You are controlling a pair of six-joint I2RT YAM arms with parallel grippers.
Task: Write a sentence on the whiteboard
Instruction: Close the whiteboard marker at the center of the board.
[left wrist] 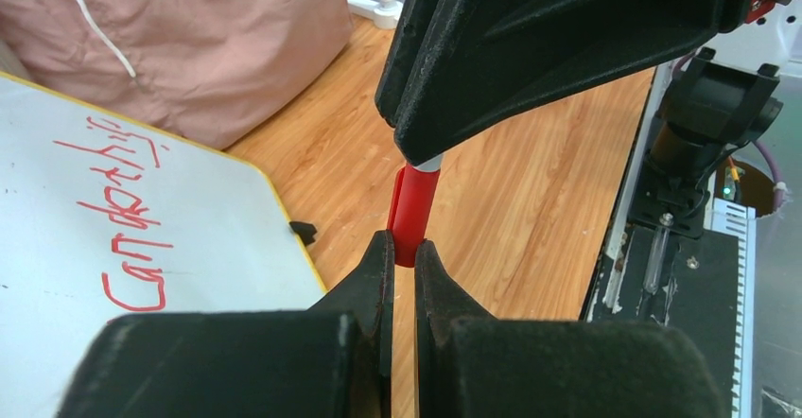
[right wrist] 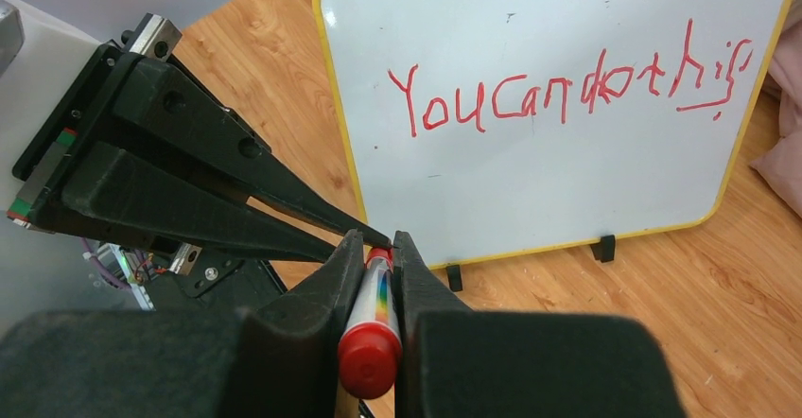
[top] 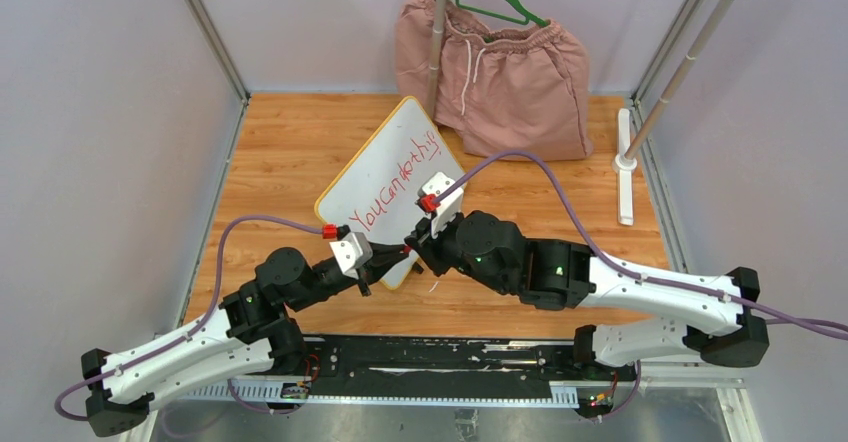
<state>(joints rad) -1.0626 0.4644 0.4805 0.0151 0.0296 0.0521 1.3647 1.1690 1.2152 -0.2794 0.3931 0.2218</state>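
Left gripper [left wrist: 402, 248]: closed tight; its two black fingertips pinch the red cap [left wrist: 414, 212] of the marker.
Right gripper [right wrist: 378, 248]: almost closed around the marker [right wrist: 378, 300]. It holds the barrel between its fingers, with the red back end pointing toward the wrist camera.
Main relation: the two grippers meet tip to tip, just in front of the near edge of the whiteboard [top: 365, 187]. The long axis of the marker runs from one gripper to the other, so cap and barrel lie on one straight line. In my judgement, any push or pull must go along this line.
Whiteboard position: on the wooden table [top: 290, 142], turned diagonally, just beyond both grippers and not touched by them.
Sentence [right wrist: 567, 96]: one red line, about "YouCandothis", the last part underlined. It looks complete.
Step in hand: probably closing the marker with its cap, because the writing seems finished. I cannot tell if the cap is fully seated.
Materials and shapes: the board is smooth and glossy, with rounded corners, a thin yellow rim and small black feet. The marker is round hard plastic with a coloured label. The fingers are matte, rough and wedge-shaped.
Behind: pink shorts [top: 510, 72] of soft cloth on a green hanger.
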